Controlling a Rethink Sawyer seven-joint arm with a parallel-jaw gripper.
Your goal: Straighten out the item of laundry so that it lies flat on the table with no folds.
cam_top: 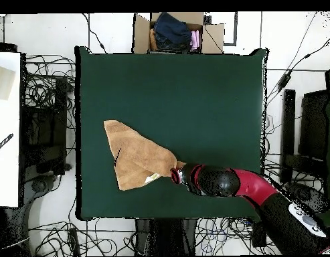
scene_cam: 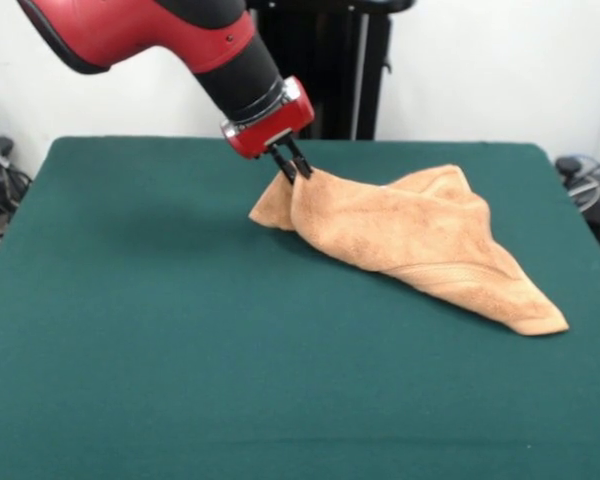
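The item of laundry (scene_cam: 420, 240) is an orange-tan towel, folded over itself and bunched, lying right of centre on the green table (scene_cam: 130, 350). One end tapers to a point near the front right; the other end is lifted off the cloth. My gripper (scene_cam: 296, 168) is shut on that raised edge, its black fingers pinching the fabric. From overhead the towel (cam_top: 134, 157) lies left of centre, with the gripper (cam_top: 175, 175) at its lower right tip. A pale patch shows at its lower edge.
A cardboard box (cam_top: 174, 32) with clothes stands past the table's far edge in the overhead view. Cables and equipment (cam_top: 47, 127) surround the table on the floor. A white surface (cam_top: 5, 127) lies at the left.
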